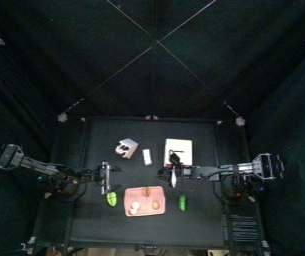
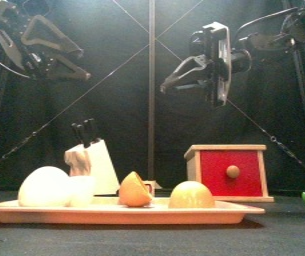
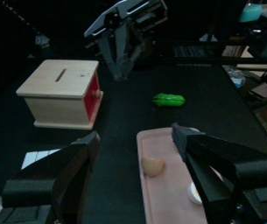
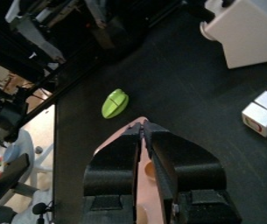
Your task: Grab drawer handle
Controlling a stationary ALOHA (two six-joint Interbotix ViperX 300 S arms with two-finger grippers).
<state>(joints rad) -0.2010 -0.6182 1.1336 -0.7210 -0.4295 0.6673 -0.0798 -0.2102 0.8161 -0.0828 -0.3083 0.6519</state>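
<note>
The wooden box (image 2: 227,171) with its red drawer (image 2: 232,174) and round handle (image 2: 232,171) stands at lower right of the front view on the counter (image 2: 152,238), untouched. The left end effector (image 3: 133,179) is spread fully wide and empty. The right end effector (image 2: 206,70) hangs at upper centre-right, partly open, holding nothing.
</note>
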